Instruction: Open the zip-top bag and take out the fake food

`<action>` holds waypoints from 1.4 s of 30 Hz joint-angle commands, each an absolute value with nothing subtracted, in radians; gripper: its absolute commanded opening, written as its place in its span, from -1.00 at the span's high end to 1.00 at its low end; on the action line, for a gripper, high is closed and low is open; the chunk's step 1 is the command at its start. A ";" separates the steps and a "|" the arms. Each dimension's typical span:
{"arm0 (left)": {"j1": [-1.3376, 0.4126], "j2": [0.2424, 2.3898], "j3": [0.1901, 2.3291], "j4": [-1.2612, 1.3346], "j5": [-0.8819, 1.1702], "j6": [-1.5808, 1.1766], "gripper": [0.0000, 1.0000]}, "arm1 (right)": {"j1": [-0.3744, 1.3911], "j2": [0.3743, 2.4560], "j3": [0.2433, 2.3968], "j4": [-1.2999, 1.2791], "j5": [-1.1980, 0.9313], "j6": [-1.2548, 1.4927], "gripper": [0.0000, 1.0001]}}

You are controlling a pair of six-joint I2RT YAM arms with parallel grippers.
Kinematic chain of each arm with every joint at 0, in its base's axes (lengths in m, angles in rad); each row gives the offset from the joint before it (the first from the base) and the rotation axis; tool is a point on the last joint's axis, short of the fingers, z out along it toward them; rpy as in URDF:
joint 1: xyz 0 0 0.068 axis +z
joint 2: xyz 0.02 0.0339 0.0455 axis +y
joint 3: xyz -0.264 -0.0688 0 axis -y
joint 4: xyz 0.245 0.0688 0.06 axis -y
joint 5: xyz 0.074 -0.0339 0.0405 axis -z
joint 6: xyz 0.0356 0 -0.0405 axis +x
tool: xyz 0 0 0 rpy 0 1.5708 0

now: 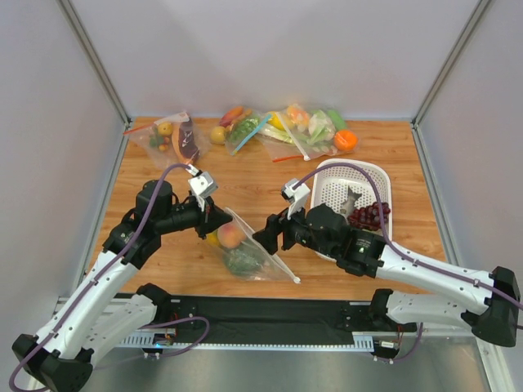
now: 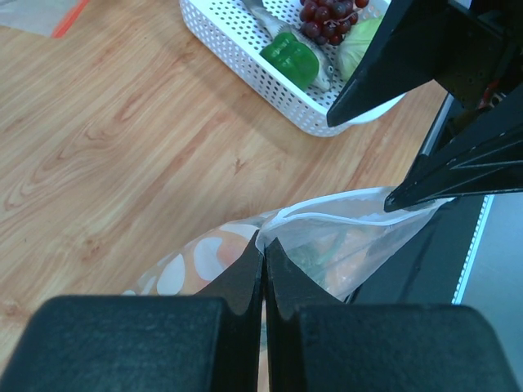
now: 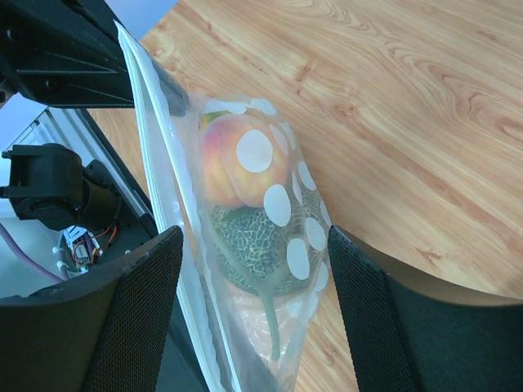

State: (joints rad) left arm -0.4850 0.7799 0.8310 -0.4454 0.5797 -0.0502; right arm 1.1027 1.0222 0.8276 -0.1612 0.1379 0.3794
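1. The opening step is judged to be in hand. The zip-top bag (image 1: 245, 249) is held between both arms near the front of the surface (image 1: 245, 175), its top edge clamped in the closed left gripper (image 2: 264, 245).
2. The right gripper (image 3: 253, 237) is spread apart astride the bag, and nothing is gripped.
3. The fake food (image 3: 245, 204) is seen inside the bag.
4. Next, the opposite lip probably needs to be pinched and pulled away.
5. The wooden surface is enclosed by grey walls (image 1: 270, 57). A white basket (image 1: 353, 164) and other filled bags (image 1: 278, 131) are set behind.
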 commanded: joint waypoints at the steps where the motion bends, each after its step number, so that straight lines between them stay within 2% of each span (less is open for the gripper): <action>1: -0.494 0.773 0.833 -0.436 0.607 -0.025 1.00 | 1.098 1.042 0.856 -0.104 0.118 0.382 -0.46; 6: -0.494 0.770 0.834 -0.436 0.612 -0.021 1.00 | 1.098 1.088 0.857 -0.118 0.133 0.390 -0.45; 9: -0.495 0.769 0.831 -0.434 0.611 -0.020 1.00 | 1.098 1.117 0.859 -0.110 0.143 0.396 -0.37; 10: -0.499 0.769 0.831 -0.436 0.603 -0.020 1.00 | 1.098 1.121 0.861 -0.109 0.140 0.399 -0.16; 12: -0.499 0.770 0.834 -0.443 0.588 -0.017 1.00 | 1.100 1.144 0.871 -0.107 0.134 0.400 0.09; 13: -0.500 0.775 0.834 -0.446 0.574 -0.017 1.00 | 1.098 1.150 0.874 -0.106 0.133 0.403 0.39; 15: -0.502 0.778 0.839 -0.454 0.555 -0.018 1.00 | 1.098 1.166 0.884 -0.098 0.129 0.405 0.64; 16: -0.502 0.781 0.844 -0.459 0.528 -0.023 1.00 | 1.098 1.170 0.887 -0.095 0.127 0.406 0.86; 17: -0.502 0.779 0.845 -0.462 0.516 -0.023 0.93 | 1.098 1.170 0.891 -0.094 0.129 0.407 0.98; 18: -0.502 0.778 0.848 -0.466 0.500 -0.026 0.71 | 1.098 1.170 0.897 -0.094 0.138 0.410 0.99; 20: -0.502 0.775 0.850 -0.469 0.457 -0.029 0.52 | 1.098 1.166 0.907 -0.104 0.178 0.413 0.99; 21: -0.502 0.773 0.851 -0.474 0.443 -0.031 0.32 | 1.098 1.164 0.926 -0.113 0.201 0.419 0.99; 24: -0.502 0.755 0.854 -0.476 0.379 -0.037 0.09 | 1.100 1.163 0.972 -0.164 0.286 0.417 0.99; 27: -0.502 0.733 0.851 -0.473 0.325 -0.049 0.01 | 1.098 1.167 0.996 -0.179 0.345 0.417 0.99; 33: -0.502 0.684 0.848 -0.495 0.051 -0.094 0.02 | 1.098 1.195 1.035 -0.186 0.390 0.440 0.99; 35: -0.502 0.680 0.839 -0.474 0.083 -0.098 -0.02 | 1.098 1.204 1.032 -0.173 0.391 0.454 0.99; 39: -0.502 0.733 0.841 -0.437 0.364 -0.129 -0.06 | 1.098 1.215 1.031 -0.167 0.420 0.480 0.99; 42: -0.502 0.778 0.845 -0.414 0.487 -0.138 -0.09 | 1.098 1.221 1.034 -0.169 0.451 0.497 0.99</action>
State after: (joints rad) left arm -0.4980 0.7368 0.8310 -0.4610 0.3096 -0.1062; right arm 1.1027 1.2217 0.9916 -0.2054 0.3855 0.4557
